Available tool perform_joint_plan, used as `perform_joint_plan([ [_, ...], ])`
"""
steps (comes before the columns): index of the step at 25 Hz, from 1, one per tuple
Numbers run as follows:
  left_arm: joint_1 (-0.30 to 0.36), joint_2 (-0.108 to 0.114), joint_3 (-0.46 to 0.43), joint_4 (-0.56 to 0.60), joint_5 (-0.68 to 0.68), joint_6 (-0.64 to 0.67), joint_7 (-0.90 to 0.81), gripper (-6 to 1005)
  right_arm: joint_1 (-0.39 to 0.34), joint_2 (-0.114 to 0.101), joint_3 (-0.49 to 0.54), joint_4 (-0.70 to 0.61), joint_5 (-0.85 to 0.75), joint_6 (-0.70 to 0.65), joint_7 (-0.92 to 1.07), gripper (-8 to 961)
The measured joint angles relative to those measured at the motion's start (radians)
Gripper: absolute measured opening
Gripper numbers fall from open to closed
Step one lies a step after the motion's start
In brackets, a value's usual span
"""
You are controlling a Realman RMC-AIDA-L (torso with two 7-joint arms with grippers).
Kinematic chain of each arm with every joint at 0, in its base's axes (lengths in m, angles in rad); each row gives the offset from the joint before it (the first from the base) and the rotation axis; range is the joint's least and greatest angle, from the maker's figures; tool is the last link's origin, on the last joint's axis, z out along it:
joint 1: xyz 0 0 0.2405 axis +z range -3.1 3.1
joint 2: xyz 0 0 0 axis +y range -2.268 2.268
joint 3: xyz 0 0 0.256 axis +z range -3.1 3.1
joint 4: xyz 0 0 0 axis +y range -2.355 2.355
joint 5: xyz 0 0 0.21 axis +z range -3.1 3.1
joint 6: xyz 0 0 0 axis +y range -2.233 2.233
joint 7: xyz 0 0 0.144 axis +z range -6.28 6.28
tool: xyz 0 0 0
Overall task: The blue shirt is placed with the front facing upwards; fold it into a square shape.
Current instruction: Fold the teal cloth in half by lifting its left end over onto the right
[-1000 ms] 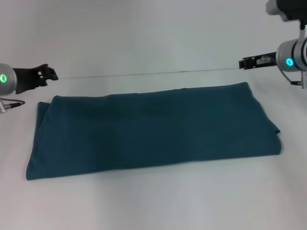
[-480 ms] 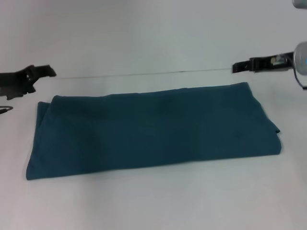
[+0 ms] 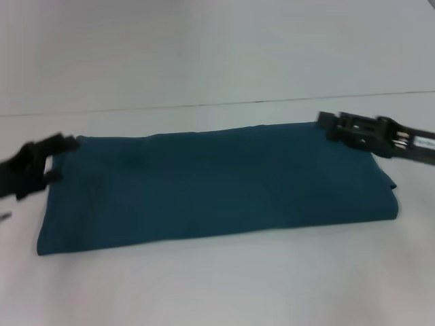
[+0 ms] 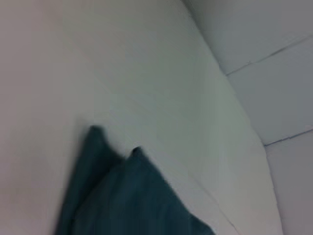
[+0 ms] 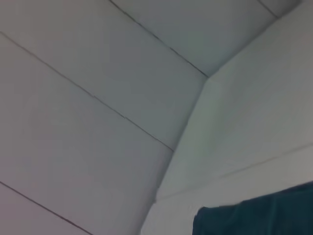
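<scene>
With the blue shirt (image 3: pixel 217 183) already folded into a long band, both far corners have just been approached by the left gripper (image 3: pixel 41 163) and right gripper (image 3: pixel 333 125), both open.

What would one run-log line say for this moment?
shirt: folded into long band on table | left gripper: at its left end | right gripper: at far right corner | final fold: not done

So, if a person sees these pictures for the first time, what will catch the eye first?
First, the blue shirt: a long dark teal band, folded lengthwise, lying across the middle of the pale table. Then the two black grippers, one at each far corner: the left gripper at the shirt's left end and the right gripper over its right end.
</scene>
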State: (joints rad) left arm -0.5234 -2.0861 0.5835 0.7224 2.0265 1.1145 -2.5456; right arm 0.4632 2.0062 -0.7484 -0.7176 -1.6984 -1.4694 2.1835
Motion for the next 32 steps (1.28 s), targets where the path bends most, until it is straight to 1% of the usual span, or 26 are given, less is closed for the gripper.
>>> perform_joint_plan([
  [4,0.043,0.0,-0.001,-0.058,-0.086,-0.004,0.056,842,-0.021,-0.014,0.009,0.042,0.0,-0.028,-0.02,773],
  [7,0.042,0.018,0.006,-0.051,-0.059,0.015,0.099,841,-0.015,-0.018,0.007,0.045,-0.025,-0.035,-0.032,773],
  [8,0.036,0.027,0.008,-0.031,-0.029,0.037,0.157,841,-0.013,-0.019,0.007,0.045,-0.033,-0.036,-0.035,773],
  [10,0.026,0.036,0.01,0.016,0.025,0.078,0.271,841,-0.007,-0.022,0.009,0.046,-0.047,-0.038,-0.042,773],
  [12,0.021,0.031,0.028,0.079,0.081,0.11,0.388,842,-0.005,-0.025,0.013,0.046,-0.056,-0.038,-0.045,774],
  [14,0.021,0.02,0.055,0.12,0.122,0.107,0.441,844,-0.004,-0.026,0.014,0.046,-0.059,-0.035,-0.047,774],
  [15,0.021,0.02,0.055,0.12,0.122,0.107,0.441,845,-0.006,-0.026,0.015,0.046,-0.059,-0.033,-0.048,774],
  [16,0.008,0.008,0.075,0.127,0.161,0.069,0.423,846,-0.007,-0.026,0.016,0.046,-0.059,-0.032,-0.05,774],
  [18,-0.006,0.01,0.073,0.096,0.168,0.052,0.371,848,-0.01,-0.026,0.022,0.053,-0.059,-0.03,-0.055,774],
  [20,-0.03,0.021,0.059,0.027,0.17,0.009,0.241,850,-0.011,-0.026,0.03,0.065,-0.059,-0.029,-0.058,774],
  [22,-0.047,0.027,0.04,-0.043,0.166,-0.047,0.045,852,-0.011,-0.026,0.039,0.073,-0.059,-0.028,-0.061,774],
  [24,-0.051,0.022,0.019,-0.071,0.153,-0.084,-0.078,853,-0.011,-0.026,0.045,0.079,-0.059,-0.028,-0.066,774],
  [25,-0.051,0.019,0.011,-0.075,0.147,-0.1,-0.112,852,-0.011,-0.026,0.047,0.081,-0.059,-0.028,-0.068,774],
  [27,-0.05,0.014,0.006,-0.076,0.142,-0.118,-0.118,852,-0.011,-0.027,0.049,0.083,-0.059,-0.03,-0.069,773],
  [30,-0.049,0.014,0.004,-0.076,0.137,-0.122,-0.002,850,-0.014,-0.032,0.05,0.083,-0.059,-0.031,-0.069,773],
  [32,-0.047,0.014,0.002,-0.076,0.136,-0.13,0.044,848,-0.016,-0.033,0.051,0.083,-0.059,-0.032,-0.069,773],
])
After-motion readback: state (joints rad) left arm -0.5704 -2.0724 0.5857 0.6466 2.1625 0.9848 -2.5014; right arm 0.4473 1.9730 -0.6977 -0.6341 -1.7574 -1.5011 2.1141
